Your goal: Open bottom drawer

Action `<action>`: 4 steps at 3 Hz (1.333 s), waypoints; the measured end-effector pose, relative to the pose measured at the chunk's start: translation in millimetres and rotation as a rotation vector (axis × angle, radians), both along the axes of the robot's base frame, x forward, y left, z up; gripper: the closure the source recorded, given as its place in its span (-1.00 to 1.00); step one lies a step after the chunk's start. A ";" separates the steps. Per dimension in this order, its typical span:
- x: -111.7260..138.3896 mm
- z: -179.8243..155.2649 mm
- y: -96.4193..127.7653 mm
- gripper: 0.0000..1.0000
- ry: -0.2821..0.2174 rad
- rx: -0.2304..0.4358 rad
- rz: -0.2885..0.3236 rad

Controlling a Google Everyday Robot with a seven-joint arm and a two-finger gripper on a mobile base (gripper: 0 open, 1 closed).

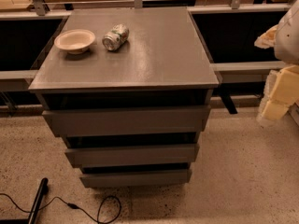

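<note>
Bottom drawer point(135, 177) faces camera, long axis left-right; gripper point(274, 107) right edge.

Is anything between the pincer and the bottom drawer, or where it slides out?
Nothing visible blocks the bottom drawer. The pincer is at the right edge; a black cable lies on the floor in front.

Floor before bottom drawer point(135, 177) free; cable point(70, 204) lies left-front (low); gripper point(276, 101) at right edge, well apart.
</note>
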State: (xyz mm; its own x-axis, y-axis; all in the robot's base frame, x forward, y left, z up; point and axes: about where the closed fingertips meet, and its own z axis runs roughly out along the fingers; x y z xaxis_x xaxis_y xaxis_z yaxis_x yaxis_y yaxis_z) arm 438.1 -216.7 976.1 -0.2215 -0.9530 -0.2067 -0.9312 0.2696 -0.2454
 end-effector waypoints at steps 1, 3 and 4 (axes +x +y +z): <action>0.0 0.0 0.0 -1.00 0.000 0.000 0.000; -15.6 -29.1 15.5 -1.00 -0.010 0.085 0.046; -50.7 -60.7 49.4 -1.00 -0.066 0.197 0.122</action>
State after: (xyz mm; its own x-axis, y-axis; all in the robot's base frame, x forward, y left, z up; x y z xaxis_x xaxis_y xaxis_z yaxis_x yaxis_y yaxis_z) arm 387.4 -167.3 915.4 -0.0868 -0.9118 -0.4013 -0.9435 0.2046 -0.2606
